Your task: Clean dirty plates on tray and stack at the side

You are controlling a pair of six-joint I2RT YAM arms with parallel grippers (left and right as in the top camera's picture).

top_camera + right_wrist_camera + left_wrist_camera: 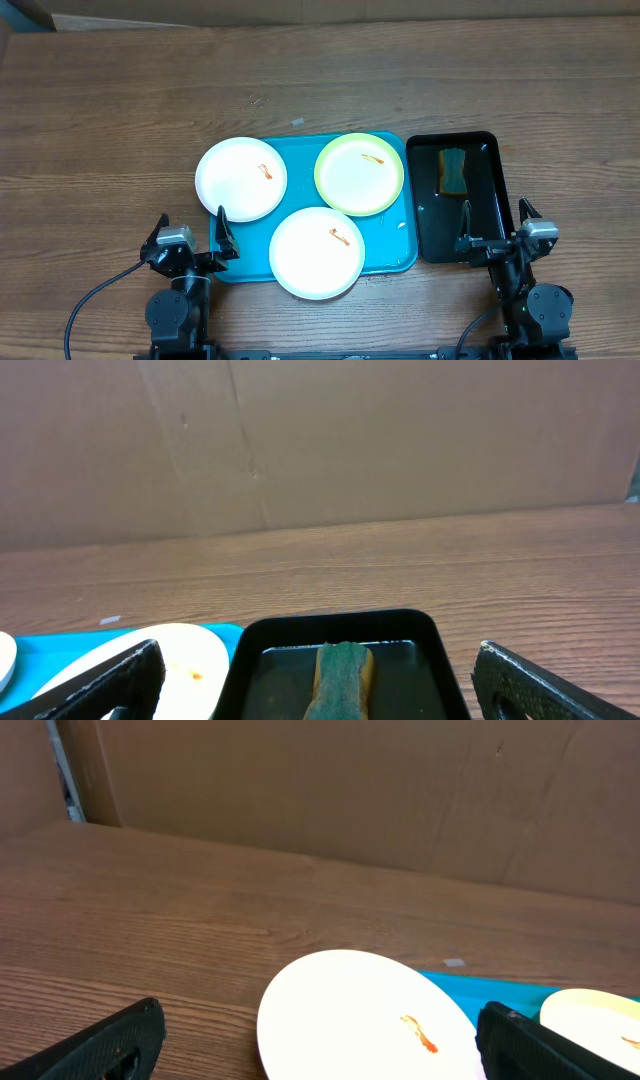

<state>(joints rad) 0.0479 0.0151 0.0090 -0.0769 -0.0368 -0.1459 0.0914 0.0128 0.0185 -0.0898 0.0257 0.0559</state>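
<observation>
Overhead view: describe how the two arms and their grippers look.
The left arm and right arm are black with rounded joint housings. The left gripper and right gripper each have two black tapered fingers and a small silver-grey block. A thin black cable trails from the left arm's base. No markings are legible.

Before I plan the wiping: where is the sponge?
Overhead view, robot's right side: the sponge lies in the far end of the black tray, which sits just right of the turquoise tray.
</observation>
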